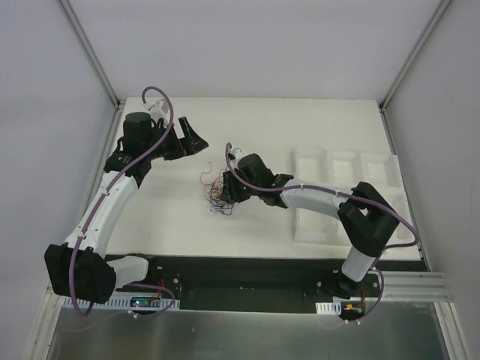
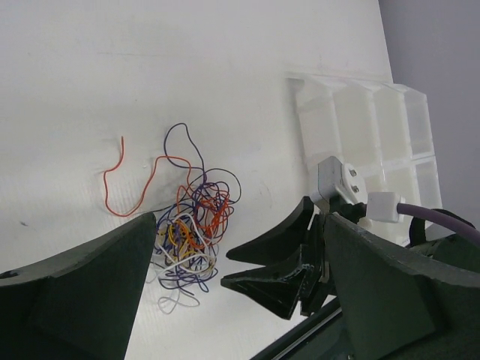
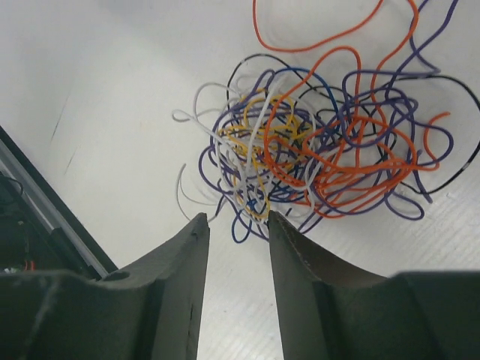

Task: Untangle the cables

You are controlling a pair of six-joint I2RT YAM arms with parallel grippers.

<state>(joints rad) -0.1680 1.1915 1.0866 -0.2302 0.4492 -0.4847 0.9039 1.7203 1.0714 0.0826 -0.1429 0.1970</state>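
Note:
The cables [image 1: 214,196] are a fist-sized tangle of thin orange, purple, white, yellow and black wires lying mid-table. My right gripper [image 1: 226,193] sits low at the tangle's right edge. In the right wrist view it [image 3: 236,221] is open, its fingertips [image 3: 199,225] hovering just short of the near rim of the tangle [image 3: 315,157], with nothing gripped. My left gripper [image 1: 187,146] is open and empty, held above the table behind and left of the tangle. In the left wrist view it [image 2: 240,221] looks down on the tangle [image 2: 191,232] and the right gripper [image 2: 277,262]. One orange strand [image 2: 127,187] trails away from the tangle.
A white compartment tray [image 1: 352,169] lies on the right of the table, also in the left wrist view [image 2: 375,127]. A black rail [image 1: 247,274] runs along the near edge. Grey walls enclose the table on three sides.

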